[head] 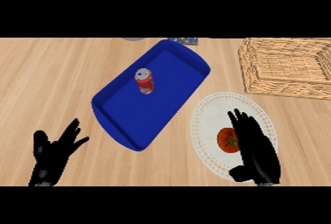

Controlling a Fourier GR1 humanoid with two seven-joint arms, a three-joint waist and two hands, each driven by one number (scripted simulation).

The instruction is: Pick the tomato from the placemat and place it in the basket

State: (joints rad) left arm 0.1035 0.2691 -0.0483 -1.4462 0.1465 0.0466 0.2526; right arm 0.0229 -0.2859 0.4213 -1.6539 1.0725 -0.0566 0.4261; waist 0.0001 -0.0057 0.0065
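Barely started, by the look of it: nothing of the task is done yet. Going left to right, the left hand (55, 151) sits at the lower left over the bare worktop (39, 78), fingers spread and upright, holding nothing, resting and taking no part. Next comes the blue tray (123, 109), lying at a slant across the middle, with a red and white can (145, 81) standing on it; neither belongs to the task. Right of the tray's lower end is the round white placemat (210, 109), and the tomato (227, 139) is on it, near its middle, red with a green stem spot on top. The right hand (255, 146) is over the placemat's right half, fingers straight and close together, pointing away from the robot; it lies just beside the tomato on its right and covers that edge of it. Whether it touches the tomato I cannot tell, but no finger curls round it, so no grasp is made. The wicker basket (287, 68) stands at the upper right, close to the placemat, and nothing shows inside it. Left to do, as I judge: close the right hand on the tomato, lift it, carry it up and right to the basket, let go inside.
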